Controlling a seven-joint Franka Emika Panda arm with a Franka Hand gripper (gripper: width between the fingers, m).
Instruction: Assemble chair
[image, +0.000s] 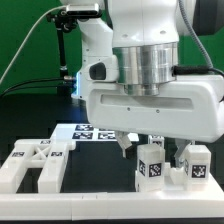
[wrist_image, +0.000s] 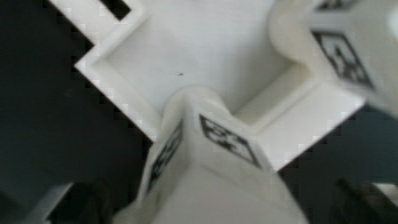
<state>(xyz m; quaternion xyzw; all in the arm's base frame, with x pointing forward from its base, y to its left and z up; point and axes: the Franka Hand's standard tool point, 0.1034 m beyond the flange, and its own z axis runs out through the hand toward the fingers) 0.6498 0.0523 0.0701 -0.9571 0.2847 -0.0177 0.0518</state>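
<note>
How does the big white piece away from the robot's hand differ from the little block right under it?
The big piece lies low and wide, tags facing up, at the exterior view's left; the little block stands upright and narrow, tag facing the camera, under the end effector. Both are white.

One camera faces my claw, low and close; my wrist camera looks down on the same chair pieces.
</note>
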